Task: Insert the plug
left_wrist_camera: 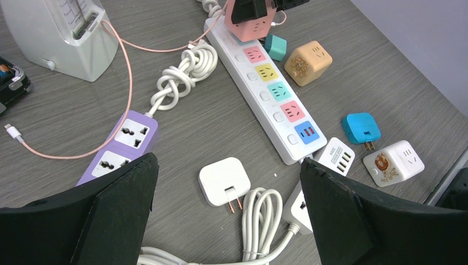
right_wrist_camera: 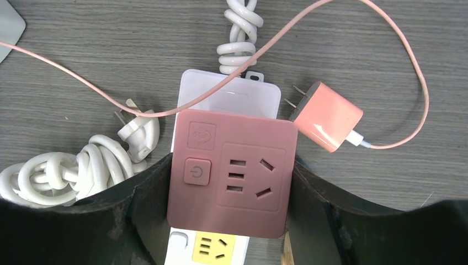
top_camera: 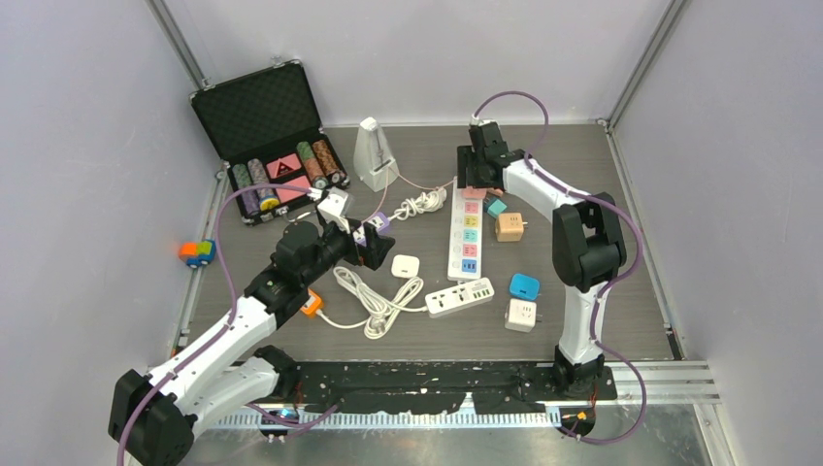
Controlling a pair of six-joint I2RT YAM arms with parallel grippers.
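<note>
My right gripper (right_wrist_camera: 232,185) is shut on a pink cube adapter (right_wrist_camera: 232,171), socket face toward the camera. It holds the cube over the far end of the long white power strip (right_wrist_camera: 223,94), hiding the first socket; the yellow socket (right_wrist_camera: 215,247) shows just below. In the top view this gripper (top_camera: 473,180) is at the strip's (top_camera: 467,243) far end. From the left wrist view the cube (left_wrist_camera: 251,16) looks tilted above the strip (left_wrist_camera: 270,94). My left gripper (left_wrist_camera: 226,161) is open and empty above a flat white plug (left_wrist_camera: 221,178).
A pink charger (right_wrist_camera: 328,116) and its cable lie beside the strip. A purple strip (left_wrist_camera: 124,141), a white metronome (top_camera: 372,153), an open chip case (top_camera: 267,136), an orange cube (top_camera: 509,226), a blue plug (top_camera: 524,286), a white cube (top_camera: 521,315), a small USB strip (top_camera: 459,297) and coiled cords lie around.
</note>
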